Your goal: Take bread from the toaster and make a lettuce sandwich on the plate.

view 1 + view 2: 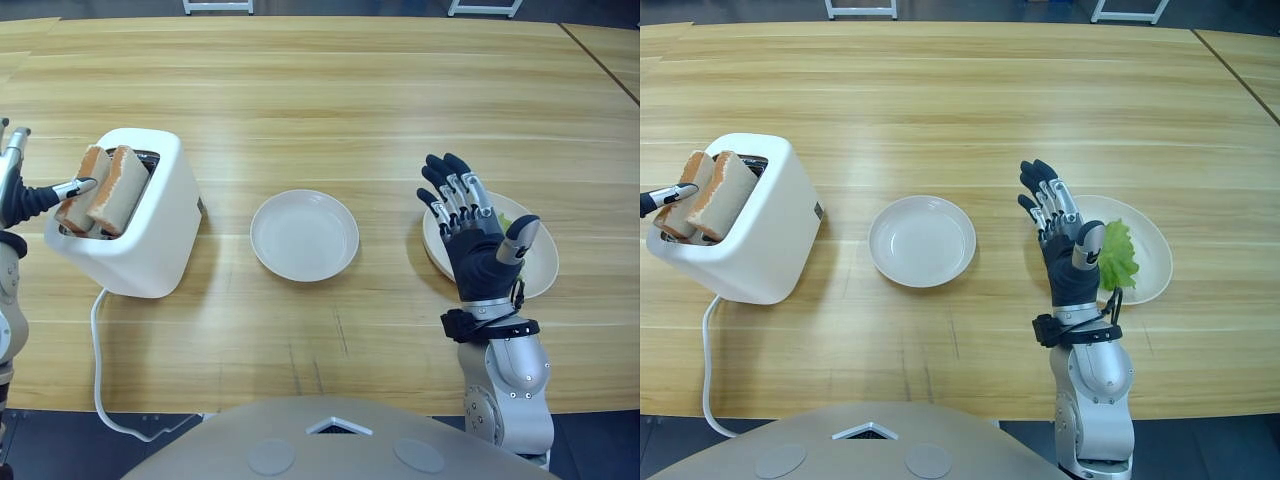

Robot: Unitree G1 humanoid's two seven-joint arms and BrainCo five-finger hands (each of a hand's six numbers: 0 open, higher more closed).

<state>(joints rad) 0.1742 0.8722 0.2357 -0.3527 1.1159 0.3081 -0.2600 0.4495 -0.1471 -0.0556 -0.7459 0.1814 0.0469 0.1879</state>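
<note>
Left hand (20, 195): 9 o'clock, touching bread (105, 190) in toaster (150, 240); grip I cannot tell.
Right hand (470, 235): 3 o'clock, fingers apart, empty, over plate (1152, 262) of lettuce (1118, 255).

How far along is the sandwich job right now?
Done: nothing; both bread slices stand in the toaster, lettuce lies on the right plate. In hand: left robot hand at the bread, right robot hand open by the lettuce. Left: stacking bread and lettuce on the middle plate.

I'm looking down at a wide counter (350, 90) of pale wood planks, evenly lit. Past its far edge I'm seeing dark floor (340, 7) with white frame legs (218, 5) standing on it. Another wooden table (612, 50) is sitting just beside the far right corner.
</note>
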